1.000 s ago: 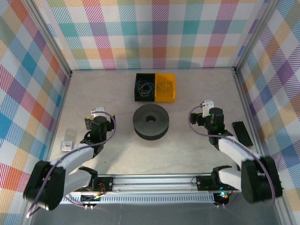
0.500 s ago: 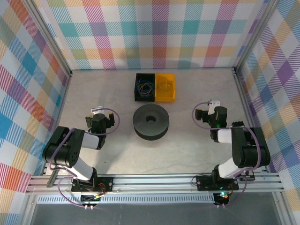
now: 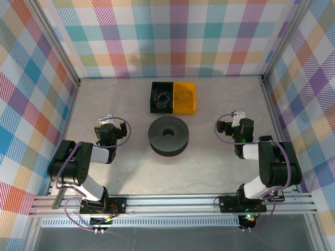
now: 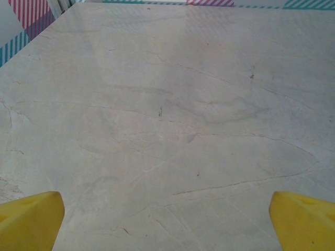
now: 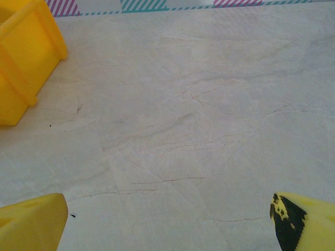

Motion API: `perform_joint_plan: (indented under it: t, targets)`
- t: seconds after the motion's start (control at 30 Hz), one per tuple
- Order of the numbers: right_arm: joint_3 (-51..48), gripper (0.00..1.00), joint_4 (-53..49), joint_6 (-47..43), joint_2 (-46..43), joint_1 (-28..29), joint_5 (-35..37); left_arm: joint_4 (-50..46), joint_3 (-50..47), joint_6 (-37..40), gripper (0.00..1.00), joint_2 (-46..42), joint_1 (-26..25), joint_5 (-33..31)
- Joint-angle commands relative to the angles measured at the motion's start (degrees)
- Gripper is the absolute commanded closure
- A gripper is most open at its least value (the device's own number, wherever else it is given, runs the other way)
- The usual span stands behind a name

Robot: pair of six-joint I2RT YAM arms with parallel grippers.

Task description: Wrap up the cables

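Note:
The black round spool [image 3: 168, 136] lies flat at the table's middle. Behind it, faint loops of thin yellow wire, the cables [image 3: 183, 95], lie in the orange bin [image 3: 194, 99]. My left gripper [image 3: 108, 125] sits low over the table left of the spool, well apart from it. Its yellow fingertips [image 4: 31, 222] stand wide, so the left gripper [image 4: 167, 225] is open over bare table. My right gripper [image 3: 234, 122] is right of the spool, also apart. The right gripper [image 5: 168, 225] is open with nothing between its fingers [image 5: 32, 224].
A black bin [image 3: 155, 107] holding blue and yellow wires adjoins the orange bin, whose corner [image 5: 23, 57] shows at the upper left of the right wrist view. Metal frame posts and plaid walls close in the table on three sides.
Both arms have come down a little. The left gripper has crept slightly toward the far wall. Both grippers stay open and empty.

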Motion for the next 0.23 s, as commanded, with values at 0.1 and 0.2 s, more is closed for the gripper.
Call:
perform_joint_plan:
  t: [0.1,0.2]
  targets:
    - [0.07,0.01,2.02,0.78,0.15,-0.05,-1.28,1.58,0.52,-0.89,0.00,-0.37,0.40,0.68]
    - [-0.01,0.01,2.19,0.78,0.12,-0.06,-1.30,1.57,0.52,-0.89,0.00,-0.37,0.41,0.68]
